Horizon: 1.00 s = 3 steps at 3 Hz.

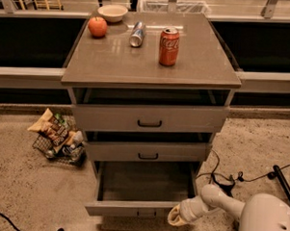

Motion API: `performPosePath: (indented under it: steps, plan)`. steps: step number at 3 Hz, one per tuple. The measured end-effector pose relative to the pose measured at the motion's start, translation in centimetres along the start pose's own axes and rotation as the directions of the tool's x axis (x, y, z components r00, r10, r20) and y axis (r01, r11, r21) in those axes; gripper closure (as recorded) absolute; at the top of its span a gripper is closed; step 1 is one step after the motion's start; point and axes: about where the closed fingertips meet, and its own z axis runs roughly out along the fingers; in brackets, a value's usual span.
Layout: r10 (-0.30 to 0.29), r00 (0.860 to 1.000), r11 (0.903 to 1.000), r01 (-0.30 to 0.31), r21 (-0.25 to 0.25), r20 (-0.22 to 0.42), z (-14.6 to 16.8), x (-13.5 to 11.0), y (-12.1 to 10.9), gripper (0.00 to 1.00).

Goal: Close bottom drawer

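Note:
The bottom drawer [131, 207] of the grey-beige cabinet is pulled far out. It is a wide shallow tray with a slim front panel and a small dull centre handle [146, 213]. Its tray looks empty. My gripper [175, 217] is at the right end of the drawer's front panel, close to or touching it. My white arm [223, 202] reaches in from the lower right.
The top drawer [149, 118] and middle drawer [148, 151] stand slightly open. On the cabinet top are a red cola can [168, 46], a lying silver can [137, 34], an apple [97, 26] and a bowl [113, 12]. A wire basket of snacks [57, 136] and black cables [229, 178] lie on the floor.

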Motion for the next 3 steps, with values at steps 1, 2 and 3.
performPosePath:
  steps: [1,2,3]
  plan:
    - [-0.001,1.000,0.9999,0.001,0.016,0.020,-0.40,0.35,-0.55,0.13]
    - [-0.003,0.999,0.9997,0.002,0.025,0.046,-0.73,0.76,-1.03,0.00]
    - [-0.006,0.998,0.9996,0.005,0.029,0.059,-0.88,0.91,-1.32,0.00]
